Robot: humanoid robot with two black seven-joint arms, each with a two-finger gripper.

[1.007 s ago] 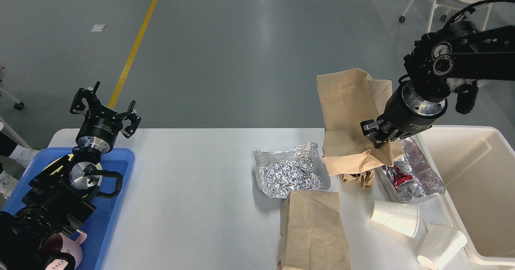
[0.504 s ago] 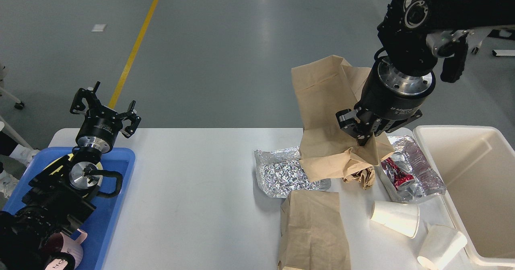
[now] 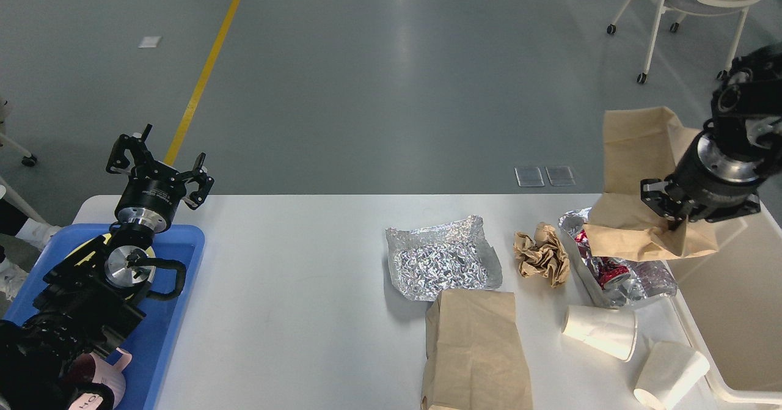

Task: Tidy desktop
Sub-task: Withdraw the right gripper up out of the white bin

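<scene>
A: White desktop (image 3: 293, 288) fills the lower view, litter mostly right. Bin (image 3: 733, 312)?
B: Off its right edge. Right gripper (image 3: 672, 214), clamped on a brown paper bag (image 3: 635, 172), holds it there, probably for dumping.
A: Left gripper (image 3: 160, 168)?
B: Spread wide, empty, above the blue tray (image 3: 177, 312).

Your bench (image 3: 293, 312) is a wide matte white top with rounded corners. On its left end sits a blue tray (image 3: 183, 312). Right of the middle you have a crumpled foil sheet (image 3: 440, 263), with a flat brown paper bag (image 3: 476, 352) just in front of it at the near edge. Beside the foil lies a ball of crumpled brown paper (image 3: 542, 254), then a second foil sheet (image 3: 647, 275) with a crushed red can (image 3: 605, 272) on it. Two white paper cups (image 3: 602, 330) (image 3: 669, 373) lie tipped over near the cream bin (image 3: 727, 294) at the right end.
</scene>
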